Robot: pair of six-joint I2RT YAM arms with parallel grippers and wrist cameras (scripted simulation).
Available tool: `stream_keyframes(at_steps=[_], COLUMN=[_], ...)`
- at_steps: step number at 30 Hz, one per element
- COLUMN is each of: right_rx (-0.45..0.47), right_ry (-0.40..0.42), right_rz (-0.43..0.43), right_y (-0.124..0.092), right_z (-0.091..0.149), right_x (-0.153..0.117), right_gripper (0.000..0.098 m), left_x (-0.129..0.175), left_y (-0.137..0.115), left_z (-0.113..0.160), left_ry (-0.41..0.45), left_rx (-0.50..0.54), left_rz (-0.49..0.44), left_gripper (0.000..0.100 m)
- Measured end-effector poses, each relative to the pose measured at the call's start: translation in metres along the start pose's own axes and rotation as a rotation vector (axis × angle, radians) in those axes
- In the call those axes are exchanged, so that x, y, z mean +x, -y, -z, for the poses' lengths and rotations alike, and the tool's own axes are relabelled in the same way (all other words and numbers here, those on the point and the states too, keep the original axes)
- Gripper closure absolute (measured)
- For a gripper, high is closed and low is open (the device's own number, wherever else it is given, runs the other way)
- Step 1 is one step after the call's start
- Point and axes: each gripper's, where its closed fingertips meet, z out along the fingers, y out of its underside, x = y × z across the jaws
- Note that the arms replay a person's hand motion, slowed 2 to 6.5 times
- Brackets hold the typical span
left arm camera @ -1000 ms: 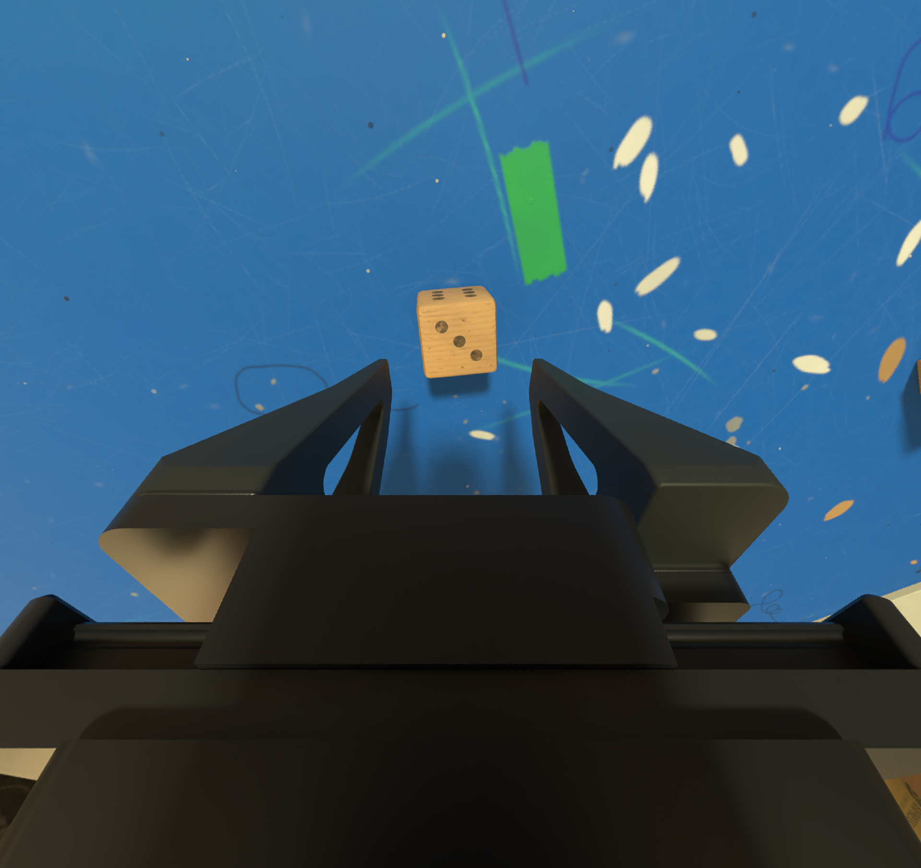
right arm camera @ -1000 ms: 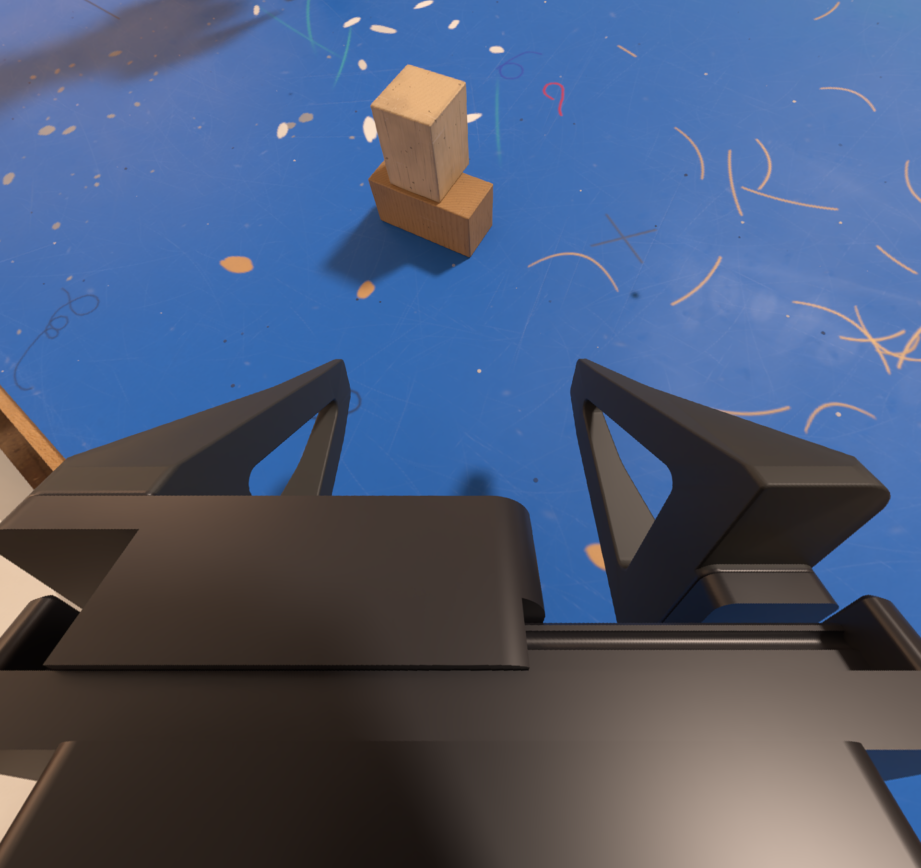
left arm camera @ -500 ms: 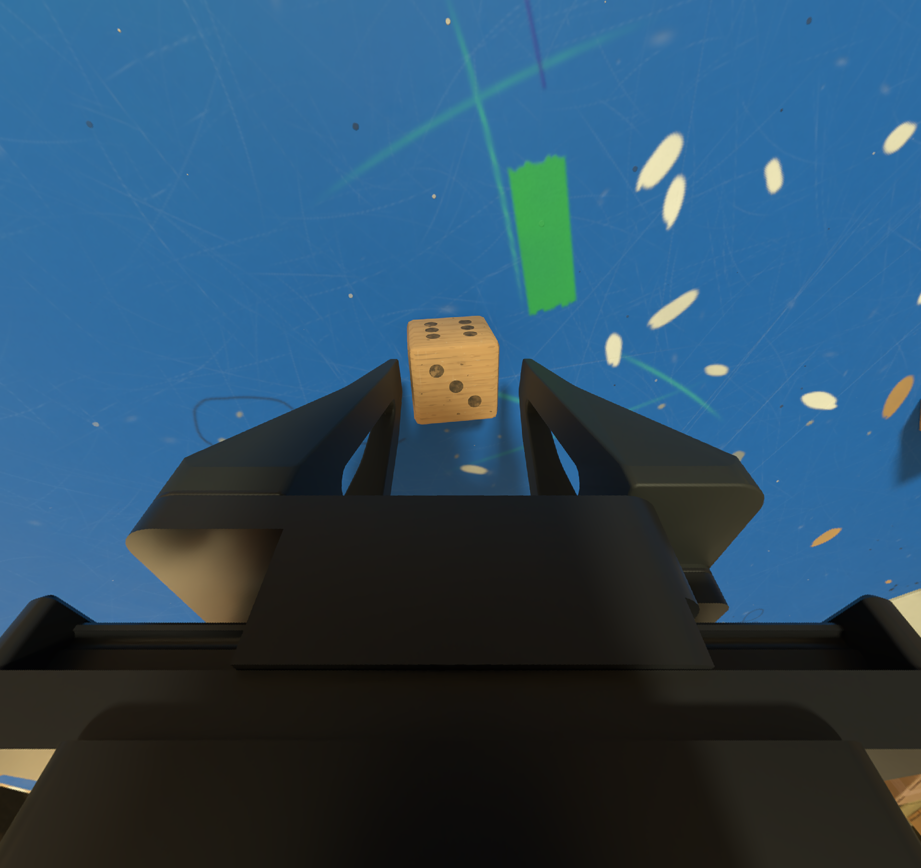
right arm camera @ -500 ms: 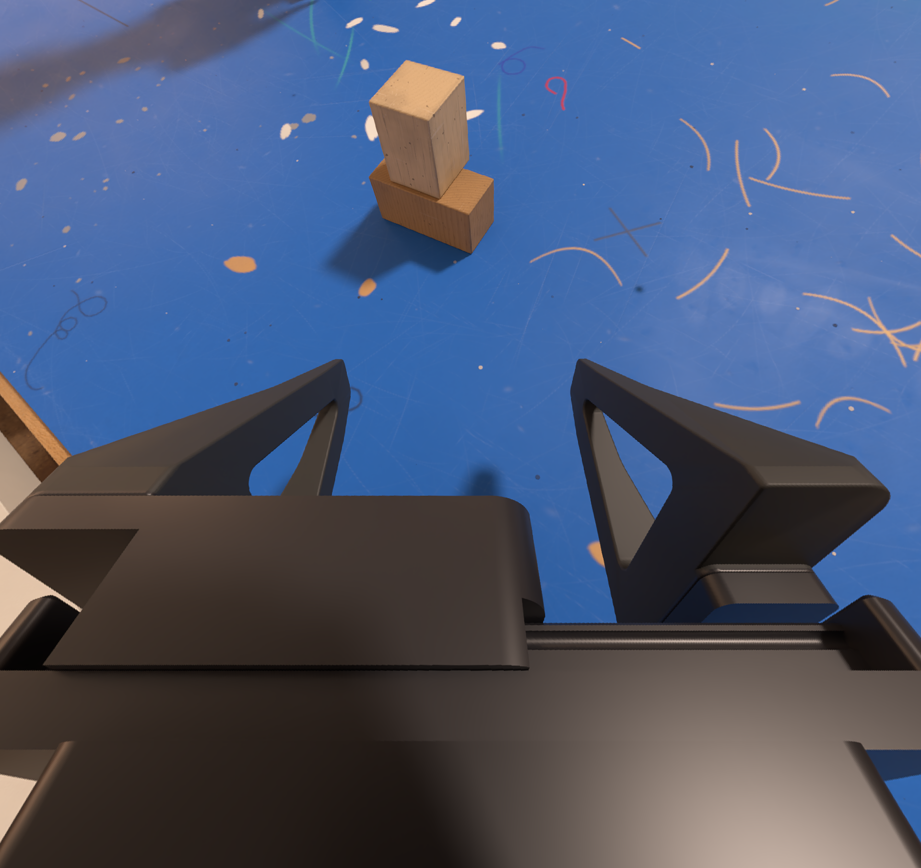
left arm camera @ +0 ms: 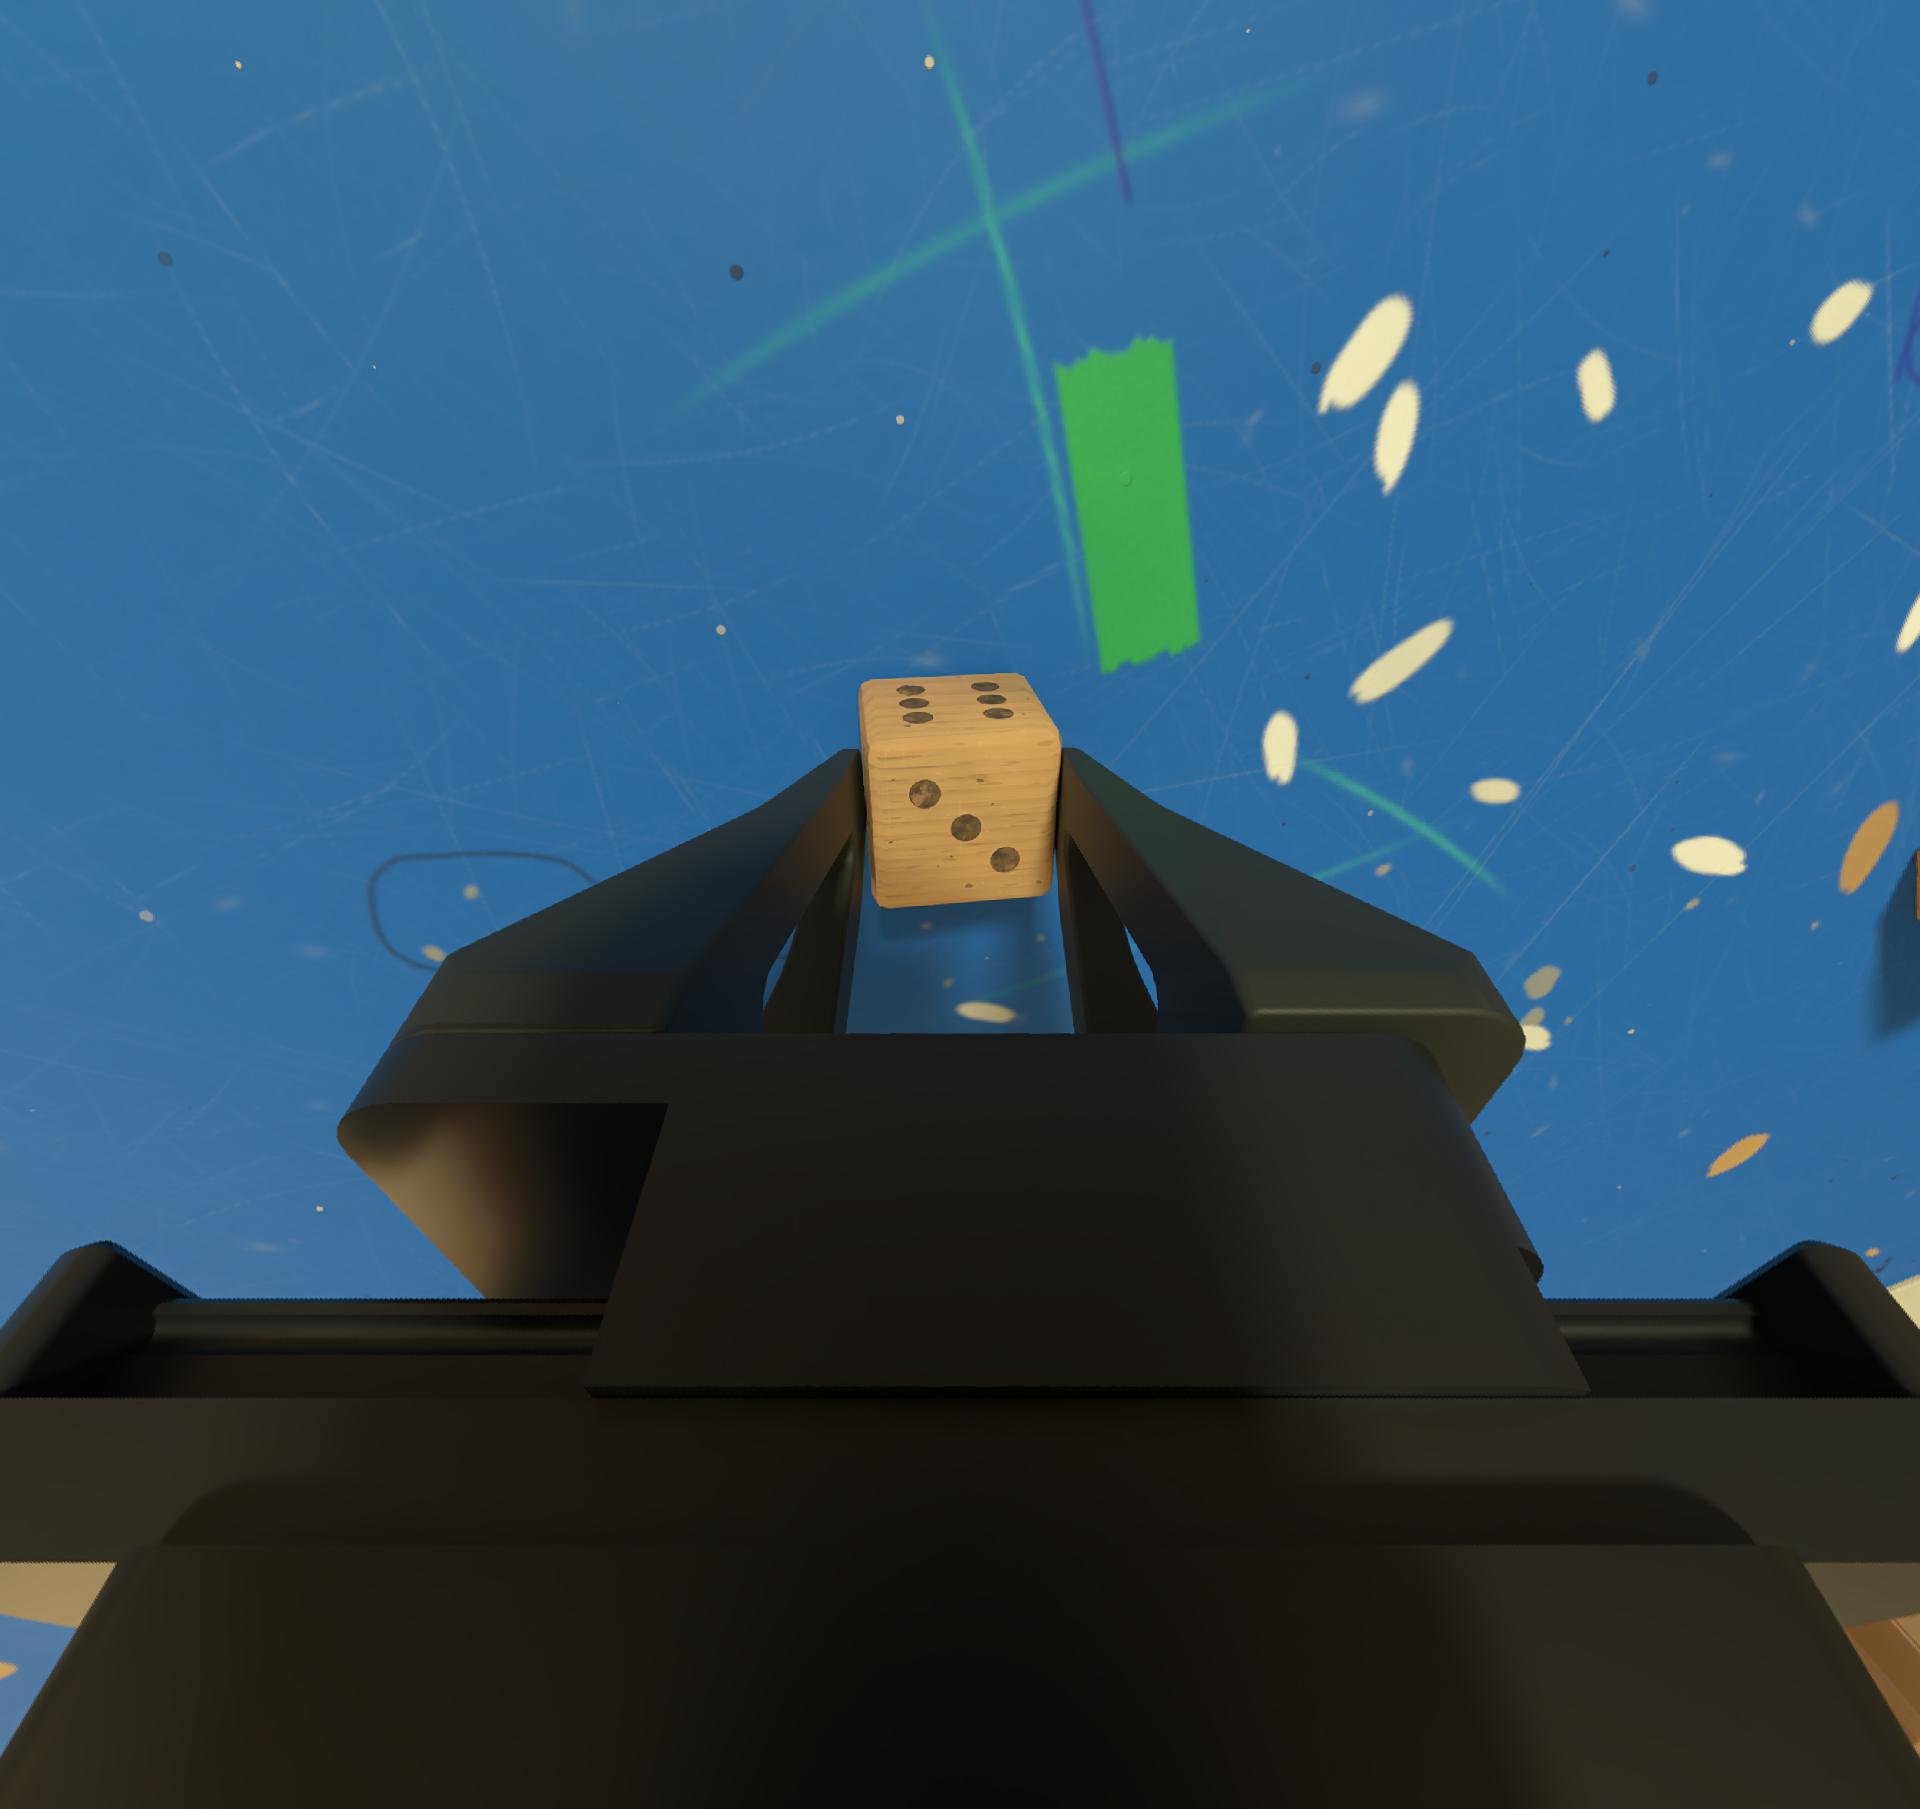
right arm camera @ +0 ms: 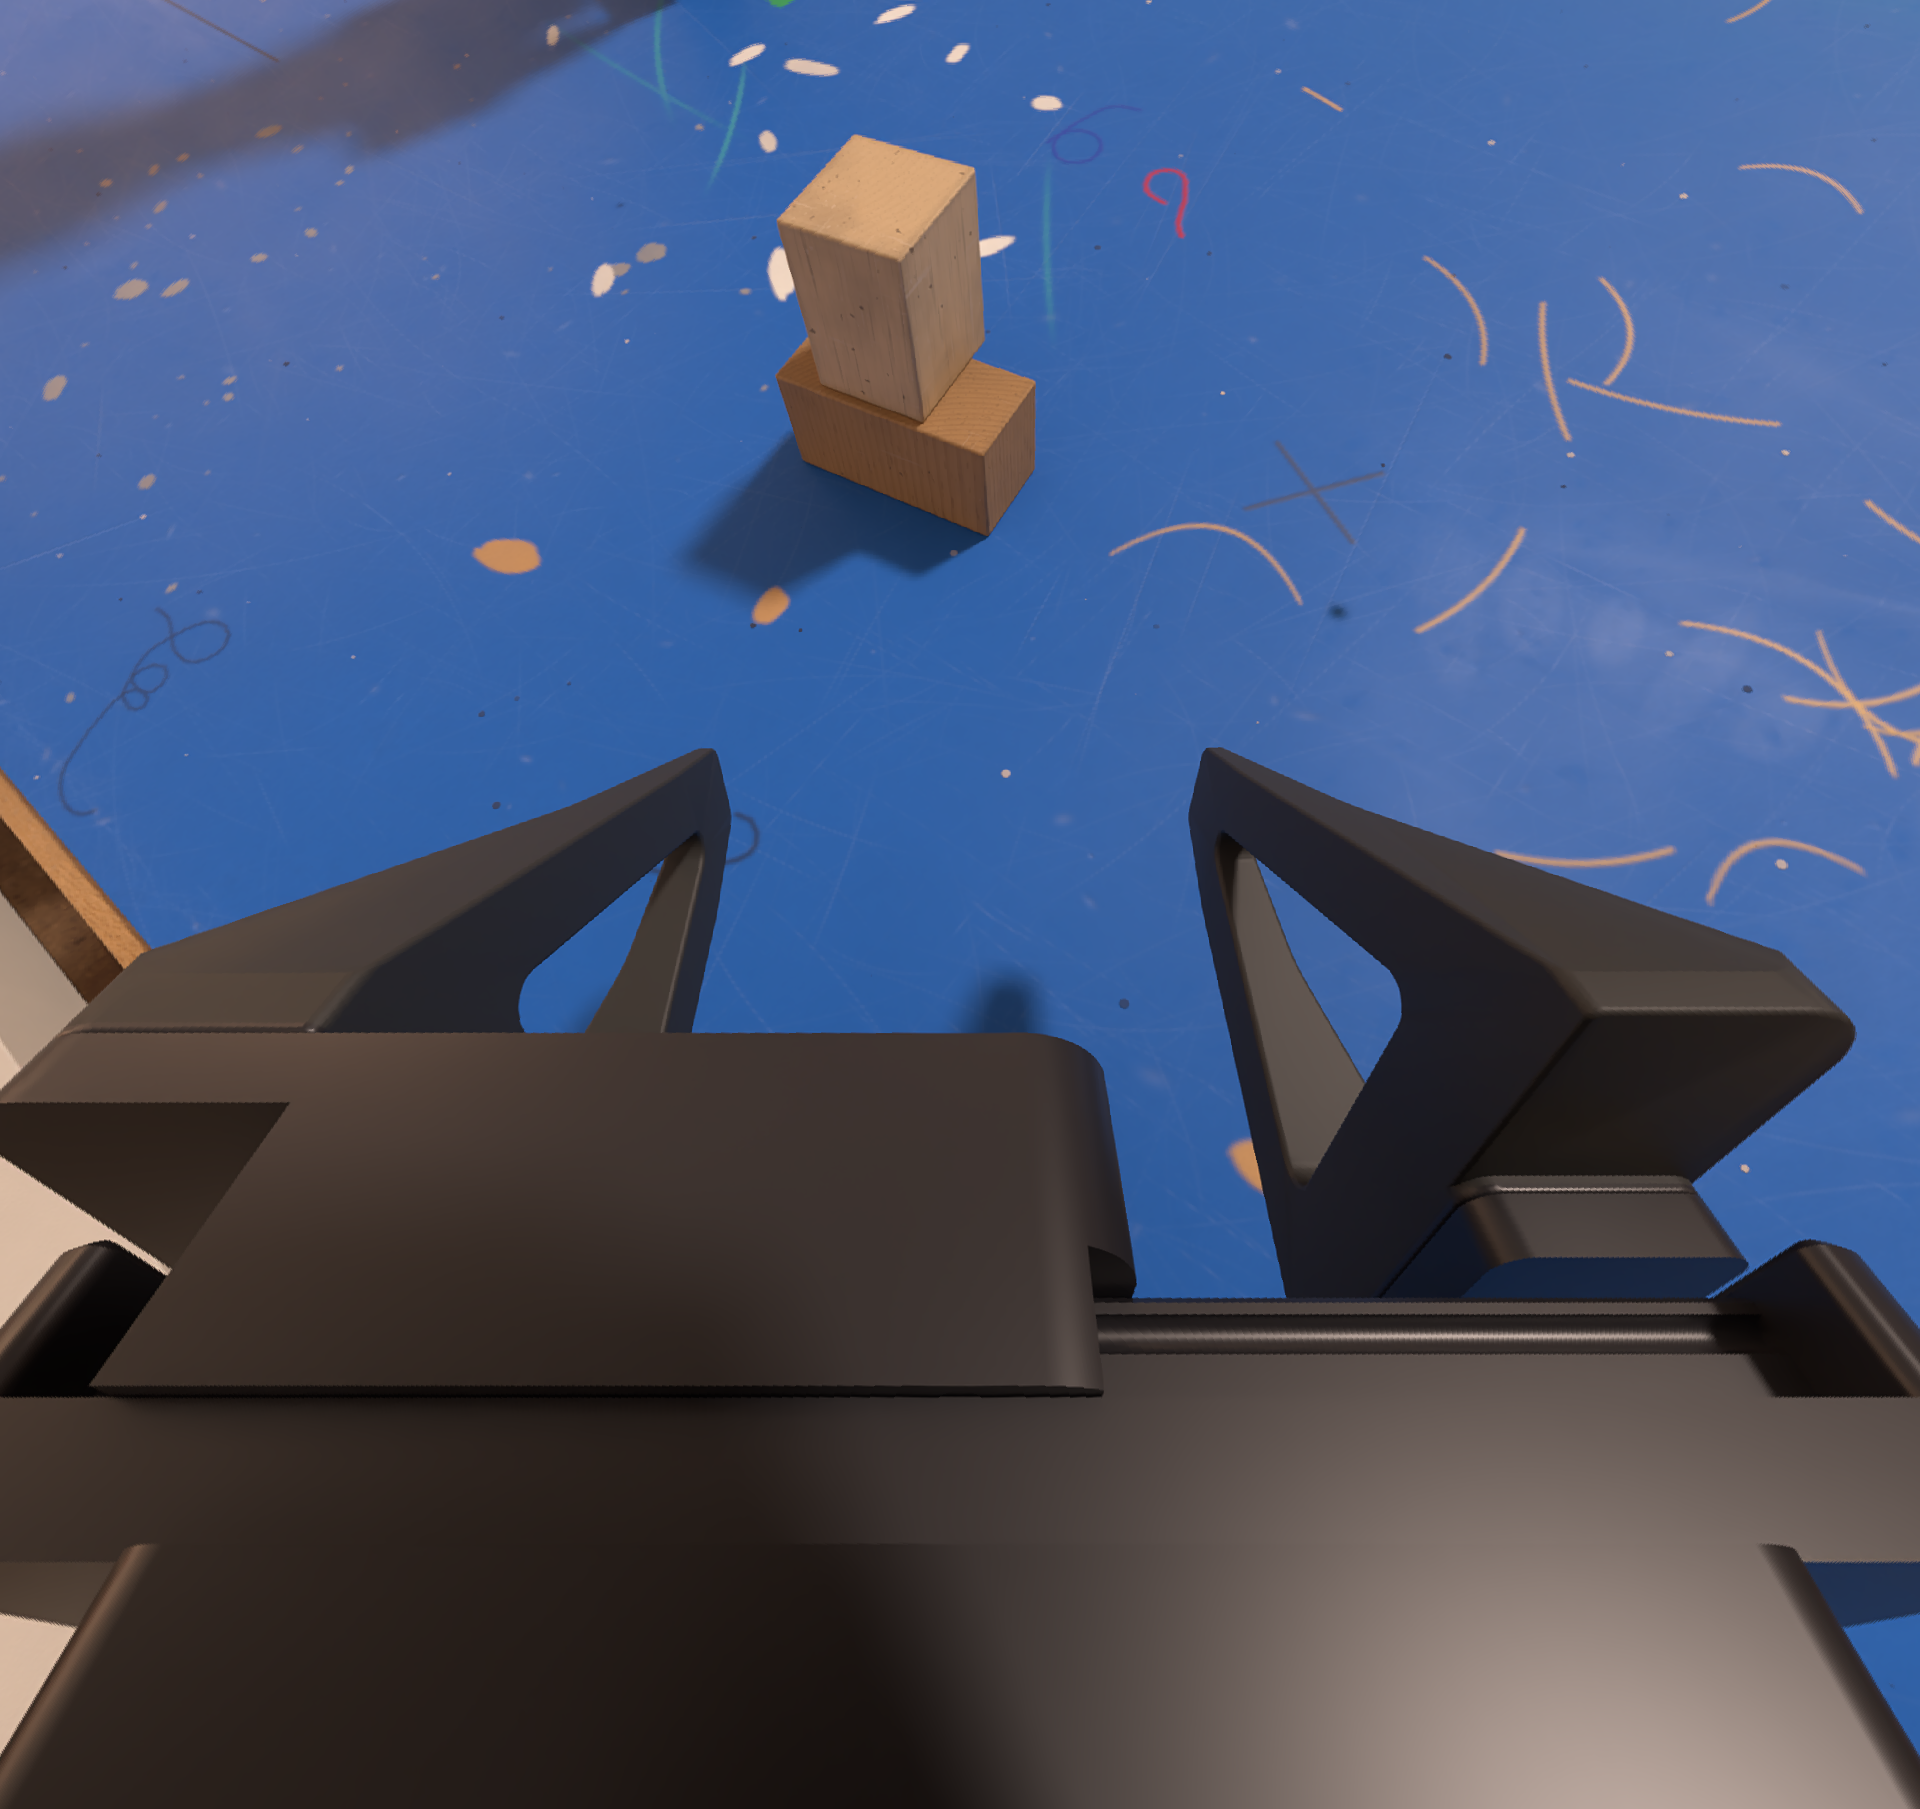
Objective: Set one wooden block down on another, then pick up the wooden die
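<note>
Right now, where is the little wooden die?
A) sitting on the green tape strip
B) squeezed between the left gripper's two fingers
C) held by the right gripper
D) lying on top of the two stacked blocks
B: the wooden die sits between the left gripper fingers, which press its two sides.

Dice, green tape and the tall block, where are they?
wooden die (left arm camera: 961,824), left wrist view, three-dot face.
green tape (left arm camera: 1130,502), left wrist view, its middle.
pale upright block (right arm camera: 883,289), right wrist view, front face.

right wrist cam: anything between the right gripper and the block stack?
No objects. In the right wrist view, only bare blue table with an orange fleck lies between the open right gripper and the block stack.
</note>
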Motion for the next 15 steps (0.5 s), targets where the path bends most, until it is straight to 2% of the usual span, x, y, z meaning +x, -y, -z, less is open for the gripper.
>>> stream_keyframes(at_steps=[9,15], right_rx=[0.003,0.034], right_ry=[-0.003,-0.014], right_rz=[0.023,0.035], right_y=[0.003,0.011], right_z=[0.000,0.003], right_x=[-0.002,-0.003], right_gripper=[0.0221,0.0223], left_x=[-0.002,-0.001], left_y=[0.004,0.017], left_z=[0.008,0.043], left_ry=[-0.006,-0.037], left_rx=[0.109,0.265], left_rz=[-0.025,-0.035], left_gripper=[0.069,0.069])
